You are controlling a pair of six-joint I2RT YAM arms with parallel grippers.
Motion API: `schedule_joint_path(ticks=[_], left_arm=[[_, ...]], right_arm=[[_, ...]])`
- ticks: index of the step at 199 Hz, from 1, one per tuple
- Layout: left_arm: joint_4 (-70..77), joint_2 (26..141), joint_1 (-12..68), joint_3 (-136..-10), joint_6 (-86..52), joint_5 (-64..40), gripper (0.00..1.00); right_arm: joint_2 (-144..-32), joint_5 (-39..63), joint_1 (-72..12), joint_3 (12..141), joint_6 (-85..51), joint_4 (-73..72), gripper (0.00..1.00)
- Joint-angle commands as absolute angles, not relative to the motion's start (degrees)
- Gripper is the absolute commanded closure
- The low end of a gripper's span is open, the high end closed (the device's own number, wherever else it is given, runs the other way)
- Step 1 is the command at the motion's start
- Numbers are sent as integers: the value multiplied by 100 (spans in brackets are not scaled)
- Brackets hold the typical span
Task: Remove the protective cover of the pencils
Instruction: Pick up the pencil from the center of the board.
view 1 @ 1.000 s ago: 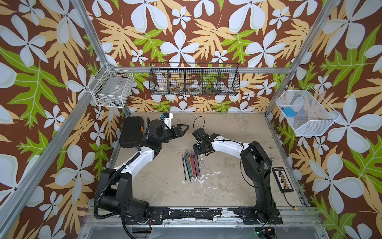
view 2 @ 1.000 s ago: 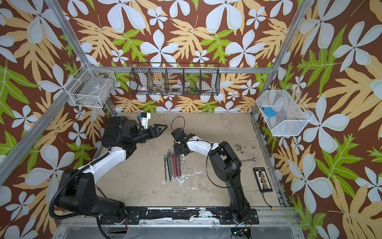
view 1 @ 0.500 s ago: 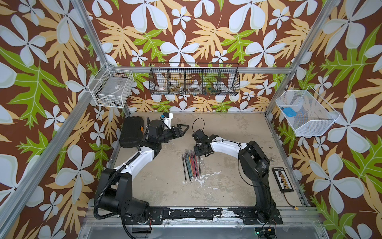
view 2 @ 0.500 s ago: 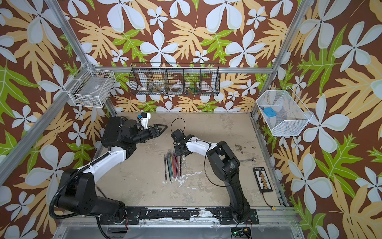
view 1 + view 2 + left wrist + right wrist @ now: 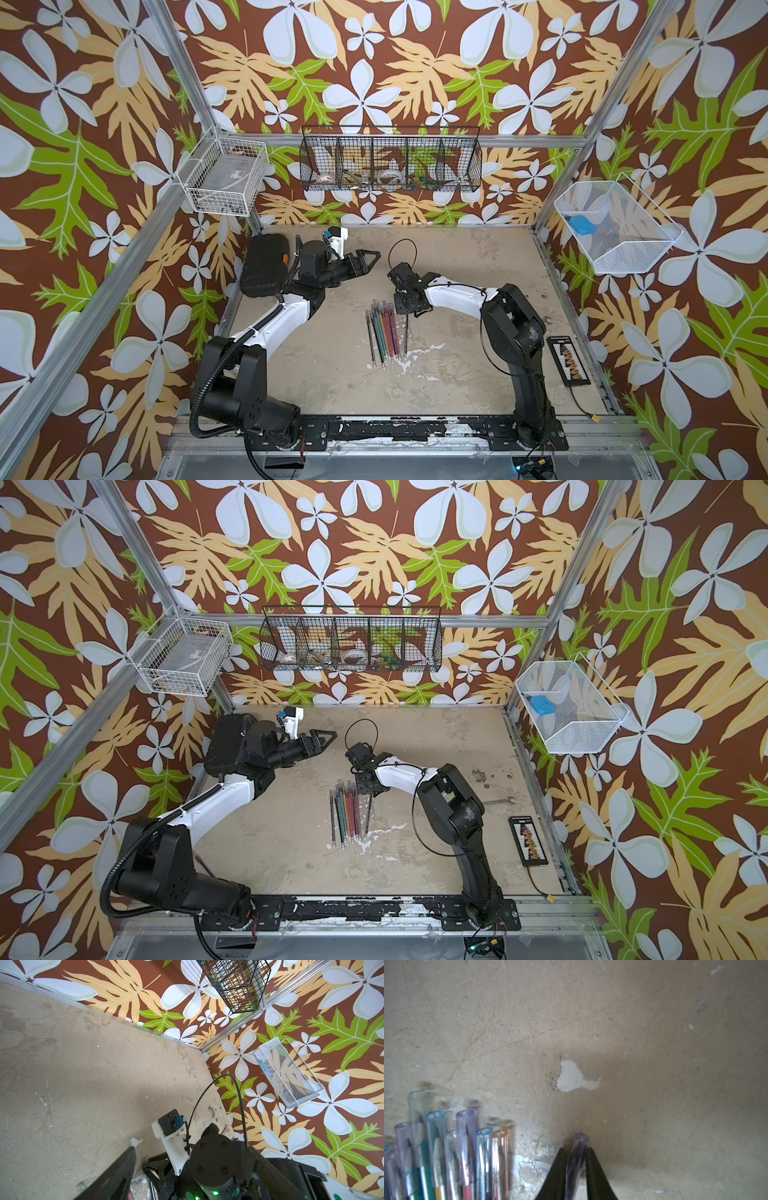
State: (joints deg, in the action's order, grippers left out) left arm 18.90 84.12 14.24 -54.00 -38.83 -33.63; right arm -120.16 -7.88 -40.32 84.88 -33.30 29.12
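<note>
Our right fingers (image 5: 557, 1169) pinch one pencil (image 5: 406, 336) by its clear purple cap (image 5: 580, 1140). It lies on the desk (image 5: 654, 1064), just beside the other capped pencils (image 5: 465, 1147). Our left fingers (image 5: 370, 252) hang spread, well apart from them, holding nothing.

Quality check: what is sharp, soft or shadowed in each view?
Right wrist view: the bundled pencils are soft, the white chip sharper, shadow around the right end effector gripping the lone pencil. Left wrist view: wide-angle bending, blurred left end effector's finger. Both top views: sharp.
</note>
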Motion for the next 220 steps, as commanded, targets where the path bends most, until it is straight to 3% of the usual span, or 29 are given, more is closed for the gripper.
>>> schedule_joint_path(ticks=[1, 29, 71, 117, 138, 169, 220], left_arm=[[1708, 8454, 1411, -5532, -3829, -3309, 18], [1661, 8476, 1412, -5552, -3758, -3323, 22], [1661, 8643, 1676, -5661, -3708, -3417, 16], [2067, 8972, 2702, -5685, -3267, -3876, 13], [2022, 9178, 3216, -5807, -3065, -4084, 17], [1899, 9404, 3681, -5985, -2804, -4573, 24], [1490, 9576, 4150, -6159, -2485, -4454, 37]], right_arm=[[-11810, -403, -3922, 8302, -3695, 2934, 90], [-11163, -257, -3539, 7944, -3776, 2795, 100], [-9308, -161, -2839, 6549, -3433, 2070, 100], [-7021, 290, -2170, 4786, -3414, 861, 100], [-6272, 368, -2171, 4346, -3348, 456, 100], [-5775, 516, -2164, 4192, -3583, 272, 100], [-5818, 794, -2171, 4429, -4238, 149, 100]])
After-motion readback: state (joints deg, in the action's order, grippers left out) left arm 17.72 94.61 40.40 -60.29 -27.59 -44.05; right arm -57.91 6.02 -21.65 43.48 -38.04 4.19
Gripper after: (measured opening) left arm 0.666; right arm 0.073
